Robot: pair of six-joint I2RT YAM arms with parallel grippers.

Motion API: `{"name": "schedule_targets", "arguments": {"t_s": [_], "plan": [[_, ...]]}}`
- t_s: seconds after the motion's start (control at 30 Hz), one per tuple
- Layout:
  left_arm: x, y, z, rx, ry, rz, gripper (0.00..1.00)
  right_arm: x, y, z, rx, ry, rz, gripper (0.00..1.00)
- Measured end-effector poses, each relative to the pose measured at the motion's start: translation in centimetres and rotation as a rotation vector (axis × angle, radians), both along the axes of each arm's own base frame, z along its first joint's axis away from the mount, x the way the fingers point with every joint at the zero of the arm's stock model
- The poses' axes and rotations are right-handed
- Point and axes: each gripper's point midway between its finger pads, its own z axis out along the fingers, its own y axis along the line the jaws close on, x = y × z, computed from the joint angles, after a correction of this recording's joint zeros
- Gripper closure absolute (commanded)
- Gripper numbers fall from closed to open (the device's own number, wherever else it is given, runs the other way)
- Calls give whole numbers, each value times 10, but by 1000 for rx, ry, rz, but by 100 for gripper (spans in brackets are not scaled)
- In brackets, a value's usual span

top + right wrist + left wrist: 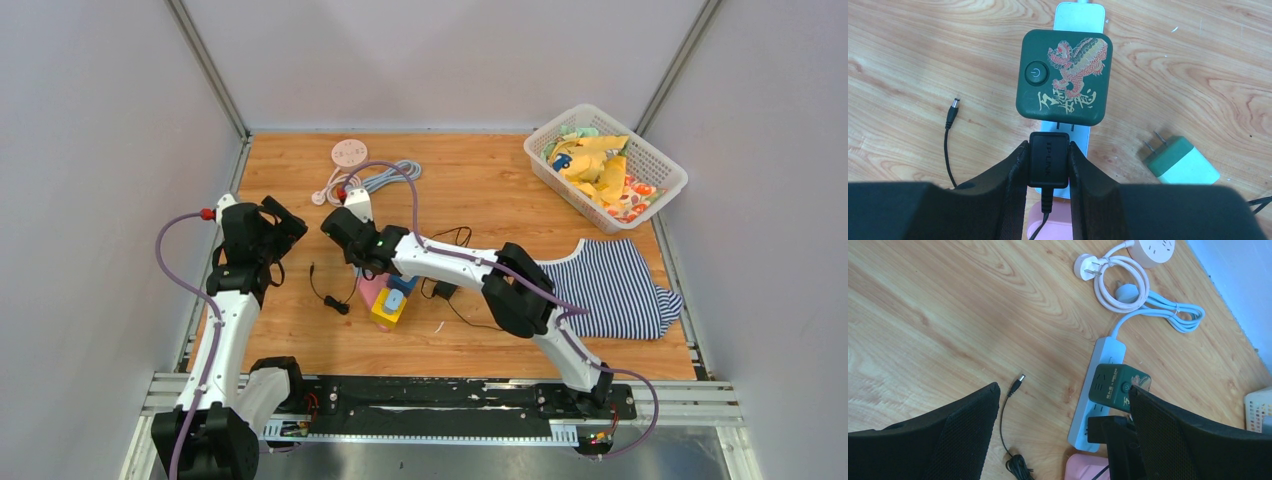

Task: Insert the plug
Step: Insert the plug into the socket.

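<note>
At the right gripper (1048, 150): pinches the black plug (1048, 159) by its two long flanks, jaws narrow and closed on it. Lines the plug's long axis up with the length of the white power strip (1079, 15). Sends the black cord out of the end nearest the wrist and turns the opposite end toward the green cube adapter (1064, 77). Places the plug over the strip, just beside the cube's near edge. Hides the prongs underneath, so cannot tell whether seated in a socket or only resting above one.

On the cube: shows a red and gold lion drawing and a round power button on the upper face.

Left of the strip, on the wooden table (908, 45): a barrel connector (952, 112) on a thin black lead, tip pointing away from the wrist. Right of the strip: a green and white charger (1182, 161) on its side, two pins aimed up and to the left.

At the left gripper (1064, 389): spreads the jaws wide, grasps nothing, hovers above the table to the left of the strip.
</note>
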Motion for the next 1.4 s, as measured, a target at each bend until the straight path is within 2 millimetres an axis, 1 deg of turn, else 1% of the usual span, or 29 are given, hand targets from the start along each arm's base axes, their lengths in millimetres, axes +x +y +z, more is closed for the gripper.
{"name": "schedule_targets", "arguments": {"t_s": [0.47, 0.8, 1.13, 1.4], "plan": [[0, 0, 2, 1, -7, 0, 0, -3, -1, -3, -9, -36, -8, 100], [-3, 0, 2, 1, -13, 1, 0, -5, 0, -3, -33, -64, 22, 100], [-4, -2, 1, -14, -16, 3, 0, -6, 0, -1, -23, -55, 28, 100], [-4, -2, 1, -18, -18, 4, 0, -7, -4, 0, -20, -23, 36, 100]]}}
